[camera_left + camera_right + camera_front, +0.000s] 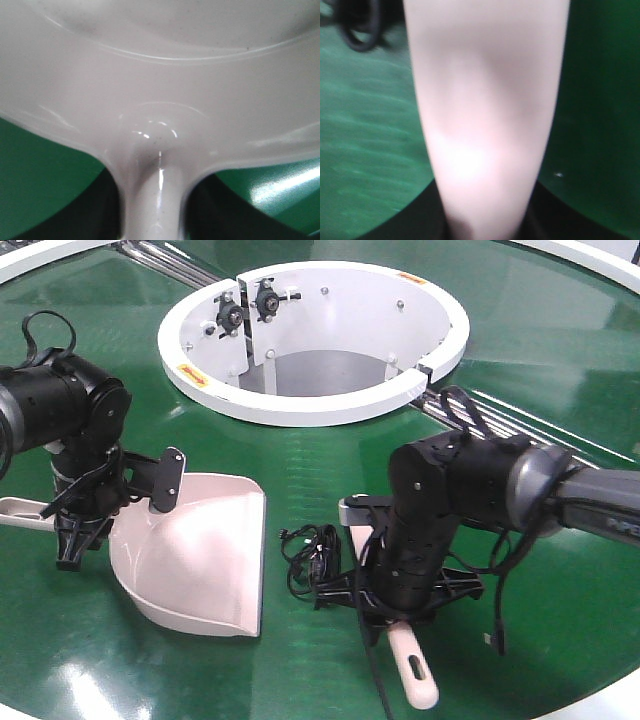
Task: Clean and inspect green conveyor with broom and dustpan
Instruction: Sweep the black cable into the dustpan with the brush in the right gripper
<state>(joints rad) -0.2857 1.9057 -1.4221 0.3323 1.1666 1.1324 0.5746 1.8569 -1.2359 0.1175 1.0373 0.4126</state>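
The beige-pink dustpan [195,560] lies on the green conveyor [520,350] at the left, its mouth facing right. My left gripper [78,535] is shut on its handle; in the left wrist view the dustpan [160,75] fills the frame and my left gripper [155,222] clamps the handle's root between dark jaws. The broom [415,672] lies under my right arm, its slotted handle end and another pale part showing. My right gripper [385,612] is shut on it; in the right wrist view the broom [485,100] runs up from my right gripper [487,222].
A tangle of black cable [315,560] lies on the belt between dustpan and broom, also cable [357,30] at the top left of the right wrist view. The white round collar [310,390] stands behind. Chrome rods [480,418] cross the belt at the right.
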